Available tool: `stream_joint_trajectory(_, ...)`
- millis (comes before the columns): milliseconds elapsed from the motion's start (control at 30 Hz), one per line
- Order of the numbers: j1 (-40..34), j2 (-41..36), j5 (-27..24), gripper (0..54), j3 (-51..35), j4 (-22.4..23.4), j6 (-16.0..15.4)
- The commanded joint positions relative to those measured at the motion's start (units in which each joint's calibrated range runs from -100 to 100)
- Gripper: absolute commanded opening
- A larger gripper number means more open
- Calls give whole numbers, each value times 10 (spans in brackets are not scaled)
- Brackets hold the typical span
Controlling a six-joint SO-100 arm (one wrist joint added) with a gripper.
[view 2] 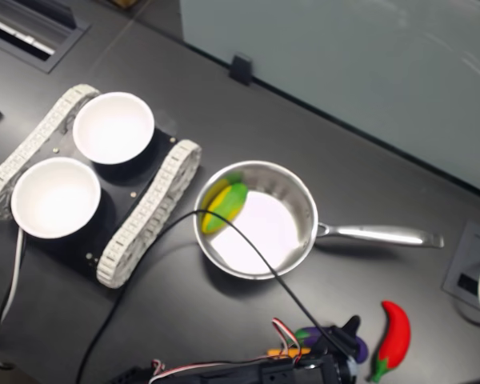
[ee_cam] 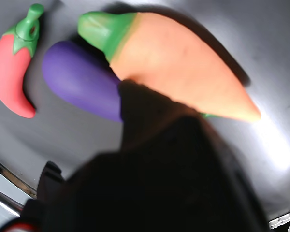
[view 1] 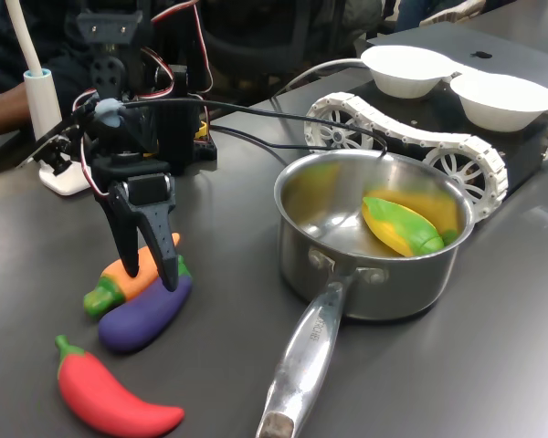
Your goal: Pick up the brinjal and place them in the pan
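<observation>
3 toy vegetables on dark table (view 1: 493,365), catalogued relative to brinjal (view 1: 144,315).

Item 1: brinjal. Purple, smooth, plump; lying flat, well apart from pan (view 1: 370,237), toward first exterior view's left. Not yet lifted.

Item 2: carrot (view 1: 119,278). Orange, green cap; lying alongside brinjal and touching it on far side in first exterior view. In wrist view, carrot (ee_cam: 179,63) pressed against brinjal (ee_cam: 79,79) along flank.

Item 3: chilli (view 1: 110,392). Red, green stem; near brinjal on near side in first exterior view, apart from it. Same gap visible in wrist view, chilli (ee_cam: 12,72).

Item 4: gripper (view 1: 151,269). Black, pointing down; jaws parted, nothing held. 1 fingertip down on or just above brinjal's upper end, the other over carrot. Straddle appears to take in both vegetables, not brinjal alone.

Item 5: pan. Steel, upright, handle toward first exterior view's bottom; yellow-green toy (view 1: 402,228) already inside. Seen from above in second exterior view, pan (view 2: 296,204) up and left of brinjal (view 2: 358,350).

Handling note, judged: step in hand is approach and grasp. Advisable to shift jaws toward chilli side, centring on brinjal's thick middle, with 1 finger entering seam against carrot. Slippery rounded body likely to squirt out under tip-only pinch; close across width, low, before lifting.
</observation>
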Motion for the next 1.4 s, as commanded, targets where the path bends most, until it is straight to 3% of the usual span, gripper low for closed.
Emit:
stream_joint_trajectory(0,-10,-1,-4,367,-6,-24,10)
stream_joint_trajectory(1033,-13,25,-13,363,39,-36,27)
stream_joint_trajectory(1367,-12,37,-17,352,51,-37,46)
